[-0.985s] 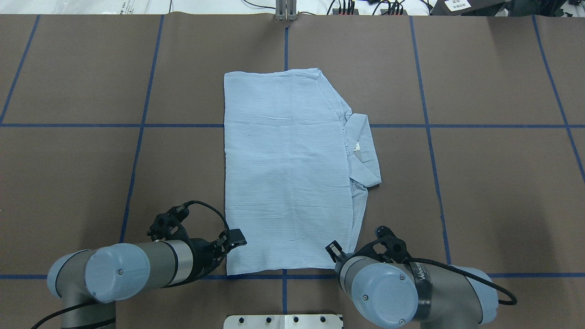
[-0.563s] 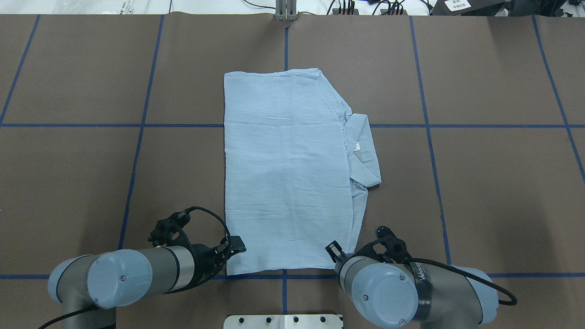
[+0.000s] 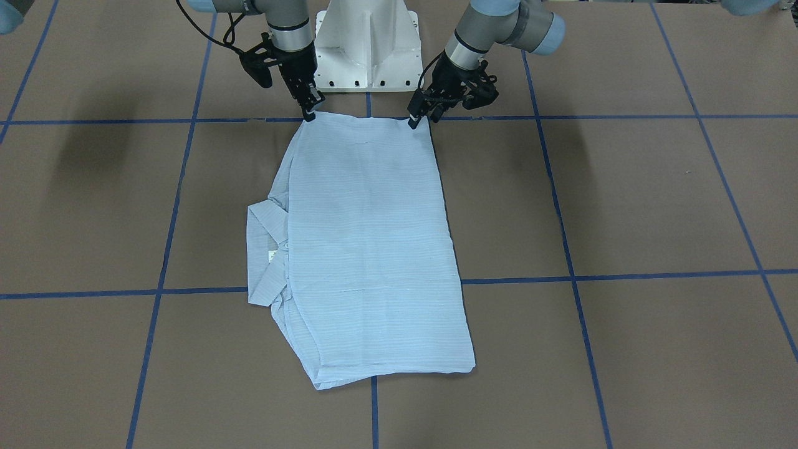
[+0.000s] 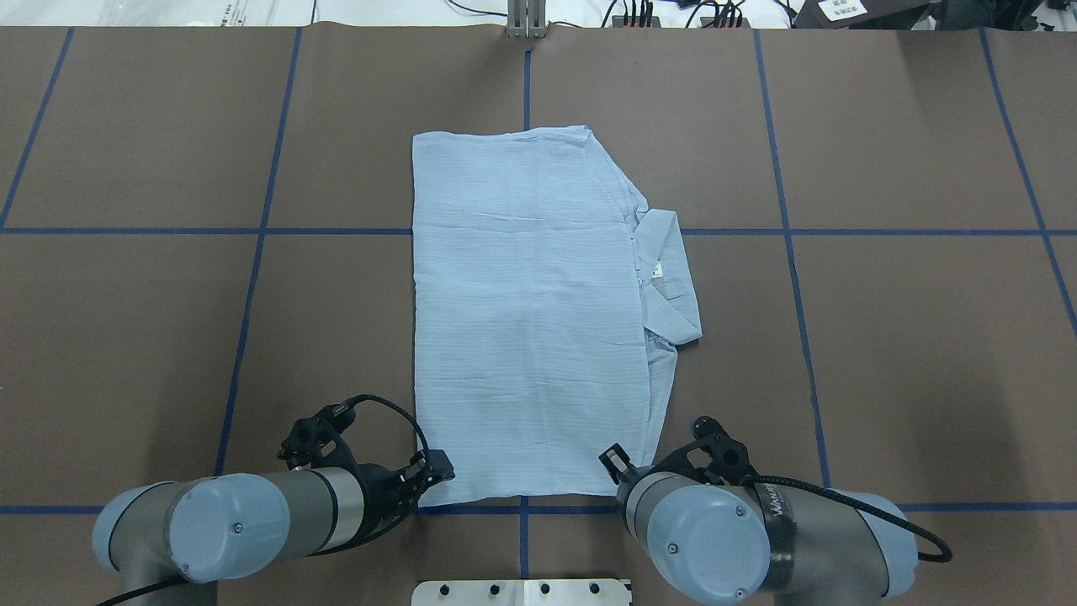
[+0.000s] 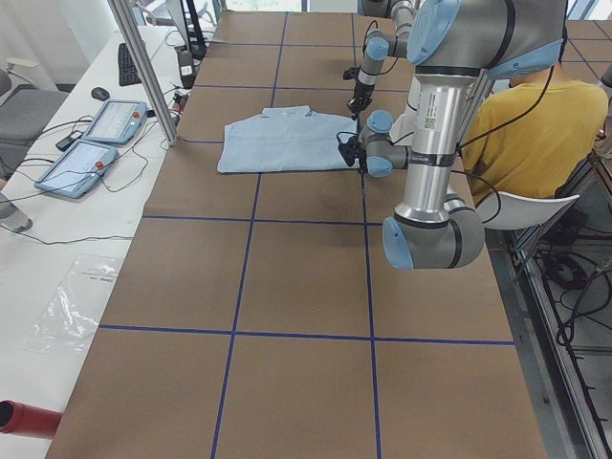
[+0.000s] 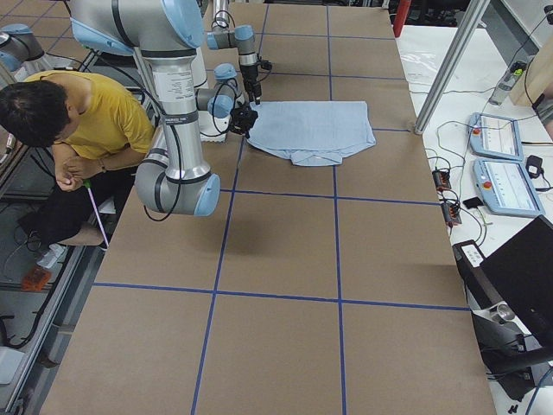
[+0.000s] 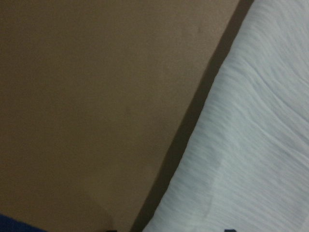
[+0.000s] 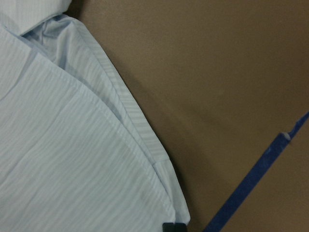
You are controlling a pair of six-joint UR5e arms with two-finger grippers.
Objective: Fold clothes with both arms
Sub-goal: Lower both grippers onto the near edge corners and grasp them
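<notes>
The light blue striped shirt point(image 4: 522, 320) lies flat mid-table, folded into a long rectangle, with its collar point(image 4: 669, 278) and white label sticking out on the right side. My left gripper point(image 3: 419, 118) stands open at the shirt's near left corner point(image 4: 425, 497), fingers low on the table; the left wrist view shows the cloth edge point(image 7: 251, 145). My right gripper point(image 3: 310, 113) is shut on the shirt's near right corner point(image 8: 164, 212). In the overhead view the right arm point(image 4: 715, 530) hides its fingertips.
The white pedestal base point(image 3: 368, 43) stands just behind both grippers. A person in a yellow shirt point(image 6: 95, 112) sits beside the robot. Control tablets point(image 5: 96, 139) and a metal post point(image 5: 143, 67) lie off the table's far side. Blue tape lines point(image 4: 261, 231) cross the brown surface.
My left gripper has slid back toward the robot along the shirt's left edge, down to the near left corner. The right arm and the shirt have not moved.
</notes>
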